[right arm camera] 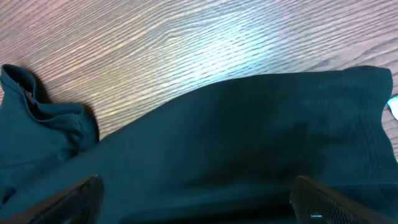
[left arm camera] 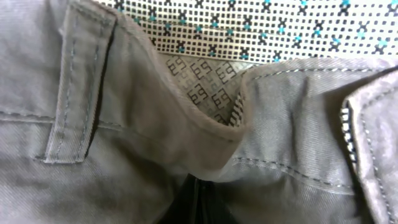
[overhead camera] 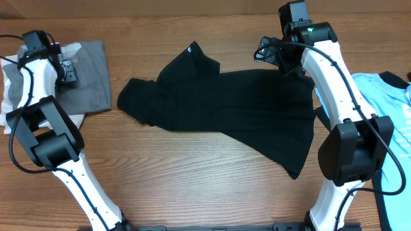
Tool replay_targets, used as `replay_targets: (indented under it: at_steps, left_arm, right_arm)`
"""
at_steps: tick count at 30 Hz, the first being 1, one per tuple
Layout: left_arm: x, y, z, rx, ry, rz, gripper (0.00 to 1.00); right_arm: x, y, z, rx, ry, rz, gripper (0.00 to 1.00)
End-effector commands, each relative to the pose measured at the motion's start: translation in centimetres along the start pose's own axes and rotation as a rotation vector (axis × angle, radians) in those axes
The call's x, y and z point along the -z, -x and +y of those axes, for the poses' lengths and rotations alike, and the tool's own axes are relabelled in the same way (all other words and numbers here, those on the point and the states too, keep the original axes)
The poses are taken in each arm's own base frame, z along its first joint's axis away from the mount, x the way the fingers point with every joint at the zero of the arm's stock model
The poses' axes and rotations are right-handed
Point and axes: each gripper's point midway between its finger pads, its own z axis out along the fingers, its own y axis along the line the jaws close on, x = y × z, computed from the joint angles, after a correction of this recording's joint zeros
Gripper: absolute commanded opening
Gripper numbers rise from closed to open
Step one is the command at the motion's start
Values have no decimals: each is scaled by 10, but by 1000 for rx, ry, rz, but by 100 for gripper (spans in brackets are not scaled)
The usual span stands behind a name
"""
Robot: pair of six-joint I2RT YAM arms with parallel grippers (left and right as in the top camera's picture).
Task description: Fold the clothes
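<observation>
Black shirt (overhead camera: 225,106) lies crumpled on the worktop (overhead camera: 192,173), not folded. Right pincer (right arm camera: 199,202) is over the shirt's upper right edge, with fingers (right arm camera: 323,200) spread wide and nothing clamped. Light blue shirt (overhead camera: 385,96) lies just right of the black shirt. Left pincer (overhead camera: 64,70) is well left of the black shirt, low over grey trousers (overhead camera: 87,77) near a belt loop (left arm camera: 78,87). It is closed.

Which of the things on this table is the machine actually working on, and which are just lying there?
Part of the job: black shirt, light blue shirt, grey trousers, all clothes to fold.

Just there: the table; a white cloth at the far left, possibly more laundry, too little shows to tell.
</observation>
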Motion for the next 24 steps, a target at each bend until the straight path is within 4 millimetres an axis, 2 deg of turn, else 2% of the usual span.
replay_targets:
  at_steps: [1, 11, 16, 24]
  left_arm:
    - [-26, -17, 16, -18, 8, 55, 4]
    - [-21, -7, -24, -70, -119, 19, 4]
    - [-18, -2, -50, -100, -177, -1, 4]
    - [-13, 1, -79, -143, -202, -12, 4]
  right_arm:
    - [-2, 1, 1, 8, 2, 0, 100]
    - [-2, 1, 1, 8, 1, 0, 100]
    - [-2, 1, 1, 8, 1, 0, 100]
    - [-2, 1, 1, 8, 1, 1, 100]
